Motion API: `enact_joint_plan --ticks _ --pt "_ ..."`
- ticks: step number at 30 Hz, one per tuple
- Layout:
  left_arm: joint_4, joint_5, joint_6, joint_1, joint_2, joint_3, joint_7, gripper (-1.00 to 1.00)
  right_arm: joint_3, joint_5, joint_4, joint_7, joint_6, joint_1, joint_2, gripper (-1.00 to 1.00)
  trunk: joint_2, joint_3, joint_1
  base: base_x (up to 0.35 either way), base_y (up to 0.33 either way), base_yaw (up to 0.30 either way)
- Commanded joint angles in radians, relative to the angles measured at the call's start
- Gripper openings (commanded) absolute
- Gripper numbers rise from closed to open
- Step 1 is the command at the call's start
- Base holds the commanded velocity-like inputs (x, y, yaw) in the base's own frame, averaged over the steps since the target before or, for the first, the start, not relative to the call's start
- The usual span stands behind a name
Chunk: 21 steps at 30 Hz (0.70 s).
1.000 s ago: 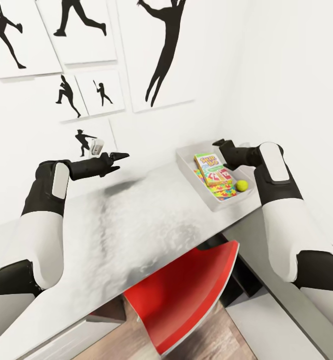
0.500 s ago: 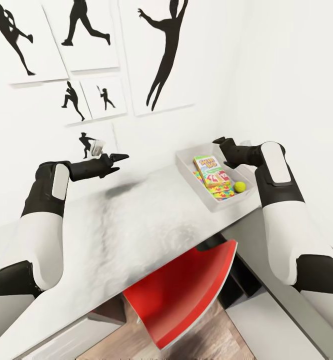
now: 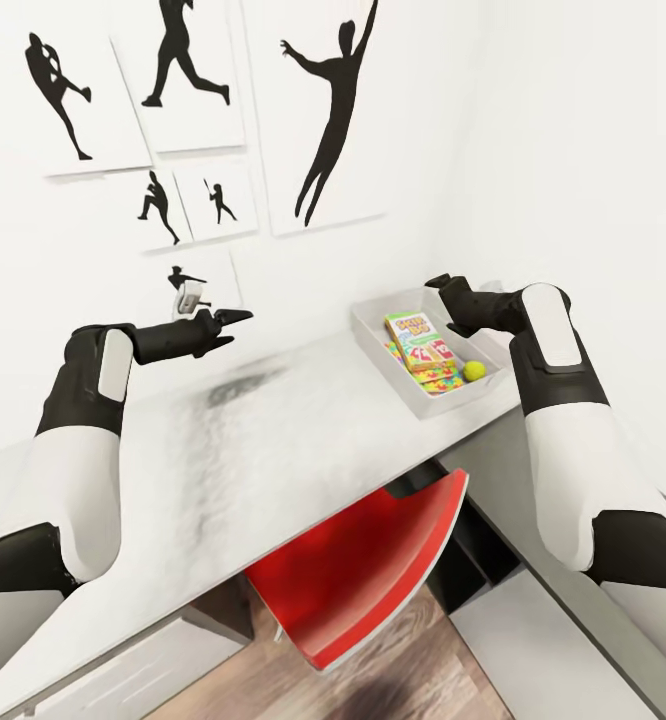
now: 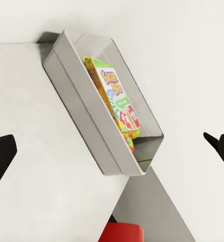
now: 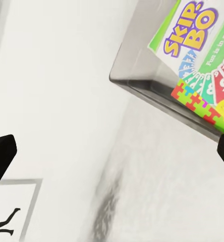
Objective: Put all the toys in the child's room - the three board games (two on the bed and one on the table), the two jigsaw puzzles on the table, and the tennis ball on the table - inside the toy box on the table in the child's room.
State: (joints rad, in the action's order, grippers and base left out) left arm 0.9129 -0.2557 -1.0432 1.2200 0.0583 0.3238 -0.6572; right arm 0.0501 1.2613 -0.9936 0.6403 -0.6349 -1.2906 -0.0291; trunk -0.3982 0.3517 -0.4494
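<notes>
View drifting, arms steady | toy box [image 3: 405, 385] at surface's far corner holds board game [image 3: 419, 340], puzzle, ball | left end effector [image 3: 231, 322] and right end effector [image 3: 441, 291] spread, empty | bed games likely remain.

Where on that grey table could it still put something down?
The table is bare from the toy box over to the left hand, above the red chair. The toy box is crowded: a Skip-Bo game on puzzle sheets, and a tennis ball at one end.
</notes>
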Motion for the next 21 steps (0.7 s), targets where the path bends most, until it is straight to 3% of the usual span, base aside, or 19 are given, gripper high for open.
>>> enact_joint_plan --ticks 1,13,21 --pt "0.000 0.006 -0.004 0.001 0.000 0.002 -0.007 1.00 0.001 0.009 -0.001 0.008 -0.002 -0.001 0.000 1.00 -0.002 0.001 -0.001 -0.003 0.000 0.000" --pt "0.000 0.006 -0.004 -0.004 0.003 0.003 -0.008 1.00 0.001 0.010 0.000 0.007 -0.004 -0.001 0.000 1.00 -0.002 -0.003 -0.001 -0.005 0.000 0.000" --pt "0.000 0.006 -0.004 -0.007 0.004 0.001 -0.007 1.00 0.001 0.008 -0.002 0.006 -0.003 -0.001 0.000 1.00 -0.002 -0.015 -0.001 -0.224 0.000 0.000"
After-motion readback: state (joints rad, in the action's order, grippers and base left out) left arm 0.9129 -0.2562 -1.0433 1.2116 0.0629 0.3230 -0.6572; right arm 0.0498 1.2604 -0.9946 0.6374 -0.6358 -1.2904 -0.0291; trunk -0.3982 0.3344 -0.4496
